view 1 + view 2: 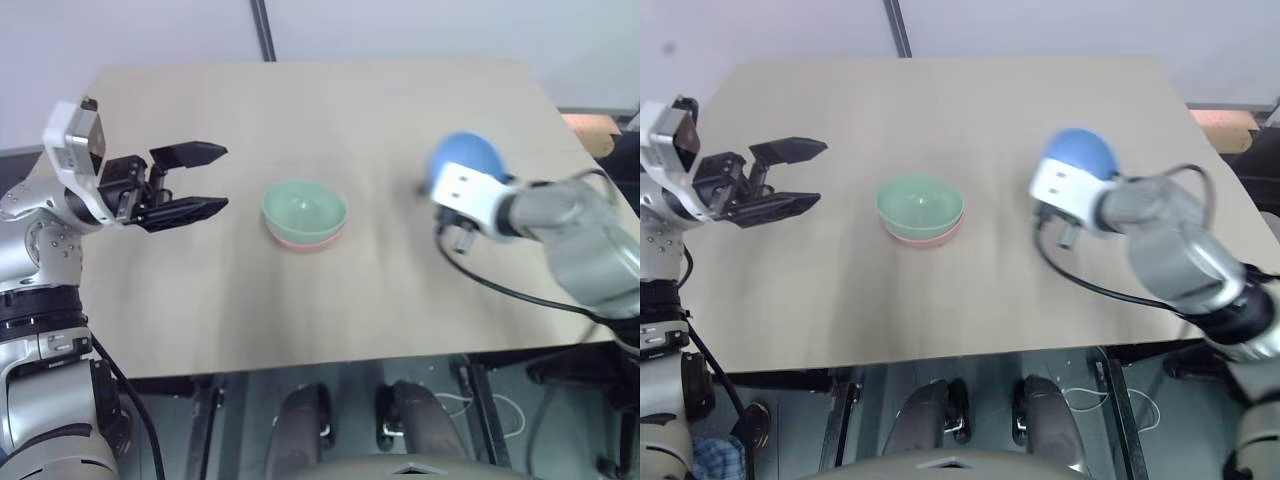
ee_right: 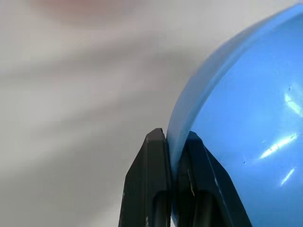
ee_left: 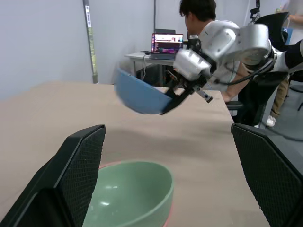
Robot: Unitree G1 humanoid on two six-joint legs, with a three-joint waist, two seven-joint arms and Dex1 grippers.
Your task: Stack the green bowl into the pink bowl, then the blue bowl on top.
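You see a pale wooden table (image 1: pixel 200 290) filling most of the head views, with a dark vertical pole (image 1: pixel 264 28) rising behind its far edge at the top of the frame. In the left wrist view a person (image 3: pixel 196 14) sits beyond the table, facing an open laptop (image 3: pixel 166 43) on a desk. Nothing lies on the tabletop between the stack at frame centre and the raised bowl at the right. At the centre, the green bowl (image 1: pixel 305 208) sits nested inside the pink bowl (image 1: pixel 300 242), of which only a thin salmon rim shows beneath it; both are plain and glossy. The blue bowl (image 1: pixel 467 155) is at centre right, lifted clear of the table and tilted, its open side facing you. Your right gripper (image 2: pixel 173 142) has its two black fingers pressed together on the blue bowl's rim, one finger on each side of the wall. Your left gripper (image 1: pixel 192 180) is at the left of the frame, level and pointing toward the stack, its fingers spread wide and holding nothing, well apart from the bowls.
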